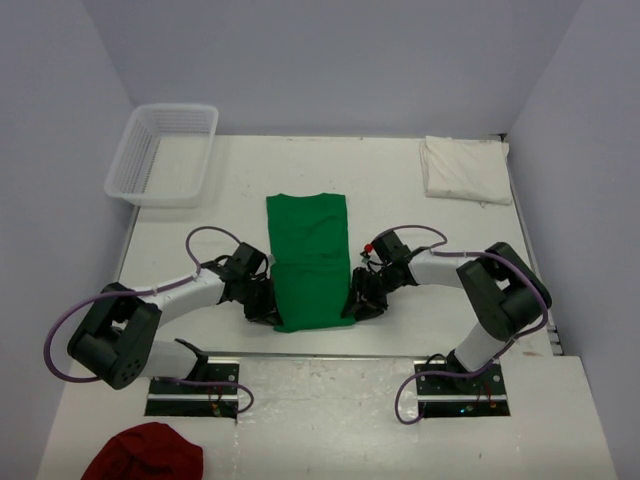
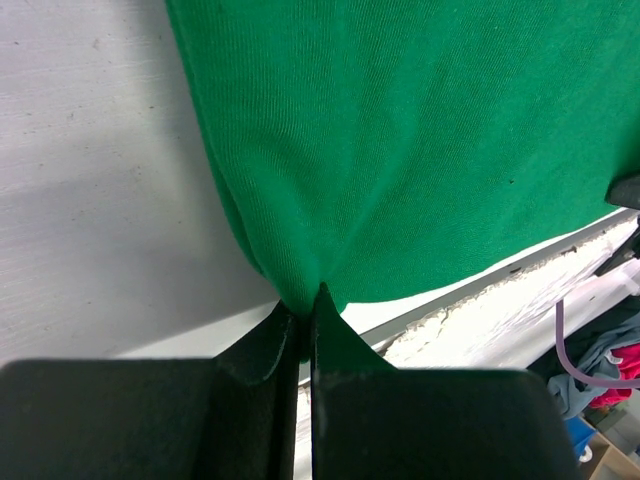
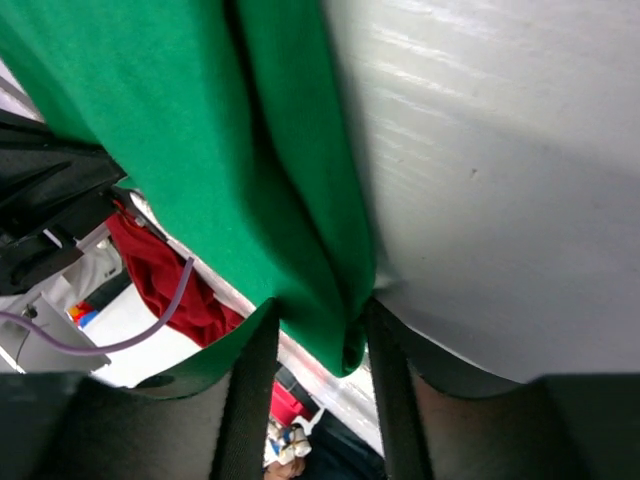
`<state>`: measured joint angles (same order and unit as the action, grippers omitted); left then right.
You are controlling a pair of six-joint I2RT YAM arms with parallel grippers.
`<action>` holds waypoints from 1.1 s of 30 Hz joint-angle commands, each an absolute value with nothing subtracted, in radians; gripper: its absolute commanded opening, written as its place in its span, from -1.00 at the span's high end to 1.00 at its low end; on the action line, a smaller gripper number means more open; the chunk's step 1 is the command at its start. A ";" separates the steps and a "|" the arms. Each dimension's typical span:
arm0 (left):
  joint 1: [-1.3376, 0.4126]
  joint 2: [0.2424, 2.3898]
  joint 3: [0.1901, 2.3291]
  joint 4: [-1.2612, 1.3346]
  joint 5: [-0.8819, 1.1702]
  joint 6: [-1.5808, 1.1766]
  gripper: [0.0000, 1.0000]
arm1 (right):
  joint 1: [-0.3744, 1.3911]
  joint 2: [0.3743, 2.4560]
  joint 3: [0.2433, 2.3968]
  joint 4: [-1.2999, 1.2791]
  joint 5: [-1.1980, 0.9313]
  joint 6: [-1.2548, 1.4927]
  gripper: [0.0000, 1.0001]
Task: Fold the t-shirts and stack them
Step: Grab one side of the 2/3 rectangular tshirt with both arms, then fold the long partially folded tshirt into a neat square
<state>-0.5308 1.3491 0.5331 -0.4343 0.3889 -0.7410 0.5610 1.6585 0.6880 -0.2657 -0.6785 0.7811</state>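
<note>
The bright green t-shirt (image 1: 310, 260) lies as a long folded strip in the middle of the table. My left gripper (image 1: 268, 308) is at its near left corner. In the left wrist view the jaws (image 2: 308, 300) are shut on a pinch of green cloth (image 2: 400, 150). My right gripper (image 1: 358, 305) is at the near right corner. Its jaws (image 3: 322, 320) are closing on a thick bunched fold of green cloth (image 3: 250, 180), whose corner hangs between the fingers. The cream-white t-shirt (image 1: 462, 168) lies folded at the far right, away from both grippers.
A white mesh basket (image 1: 165, 152) stands at the far left corner. A dark red cloth (image 1: 145, 455) lies on the near left, in front of the arm bases. The table's near edge runs just under the shirt's near hem.
</note>
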 commanded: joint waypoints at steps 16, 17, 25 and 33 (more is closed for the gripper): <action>-0.534 1.319 0.534 -0.508 0.298 -0.716 1.00 | 0.595 1.668 0.764 -0.419 -0.371 0.591 1.00; -0.534 1.310 0.535 -0.512 0.298 -0.719 1.00 | 0.603 1.660 0.770 -0.431 -0.361 0.578 1.00; -0.551 1.184 0.546 -0.621 0.288 -0.764 1.00 | 0.707 1.536 0.789 -0.569 -0.298 0.543 1.00; -0.649 0.987 0.583 -0.782 0.272 -0.882 1.00 | 0.768 1.372 0.753 -0.659 -0.304 0.609 1.00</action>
<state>-0.6193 1.0523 0.5457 -0.6495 0.3168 -0.8249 0.7513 1.4437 0.7719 -0.5438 -0.3717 0.5957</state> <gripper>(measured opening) 0.016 0.015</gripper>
